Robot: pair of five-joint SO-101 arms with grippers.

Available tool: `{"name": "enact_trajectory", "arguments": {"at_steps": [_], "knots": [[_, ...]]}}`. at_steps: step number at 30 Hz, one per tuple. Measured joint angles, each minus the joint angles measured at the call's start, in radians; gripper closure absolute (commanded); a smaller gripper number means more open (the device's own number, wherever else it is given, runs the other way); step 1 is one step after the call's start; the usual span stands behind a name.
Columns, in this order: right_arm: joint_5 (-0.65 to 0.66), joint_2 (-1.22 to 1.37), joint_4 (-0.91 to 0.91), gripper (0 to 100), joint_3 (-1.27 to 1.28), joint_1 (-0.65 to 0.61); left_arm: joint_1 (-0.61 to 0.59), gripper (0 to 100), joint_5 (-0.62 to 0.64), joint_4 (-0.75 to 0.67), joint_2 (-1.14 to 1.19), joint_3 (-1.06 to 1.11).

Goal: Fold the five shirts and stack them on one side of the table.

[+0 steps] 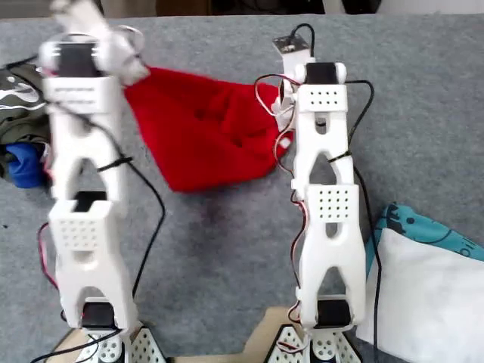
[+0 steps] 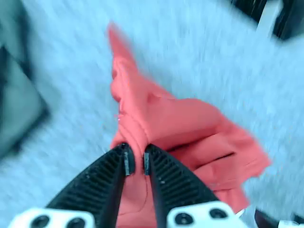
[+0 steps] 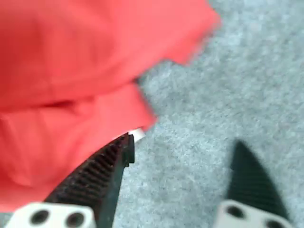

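Across the grey carpeted tabletop (image 1: 423, 113), a crumpled red fabric shirt (image 1: 204, 128) stretches from the clamping left claw (image 2: 135, 161) toward the gaping right claw (image 3: 183, 147).

**Camera placement**

High view: fixed overhead and set well back, facing down across the grey table (image 1: 227, 249). Wrist views: these look out along the left gripper (image 2: 136, 153) and the right gripper (image 3: 184, 142), close to the cloth. All three views share the red shirt (image 1: 204, 132) and the table surface.
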Motion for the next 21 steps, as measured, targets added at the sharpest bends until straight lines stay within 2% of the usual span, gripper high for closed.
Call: {"name": "enact_trajectory", "arguments": {"at_steps": [8,13,19,21], "knots": [[0.0,-0.101,0.002,57.3,0.115,0.011,-0.147,98,-0.143,0.0,-0.347,-0.009],[0.0,-0.114,0.002,57.3,0.203,0.011,-0.153,98,-0.252,0.0,-0.542,-0.028],[0.0,-0.115,-0.028,57.3,0.292,0.011,-0.153,98,-0.267,-0.015,-0.615,-0.028],[0.0,-0.115,-0.068,57.3,0.333,0.017,-0.117,98,-0.267,-0.015,-0.6,0.002]]}}
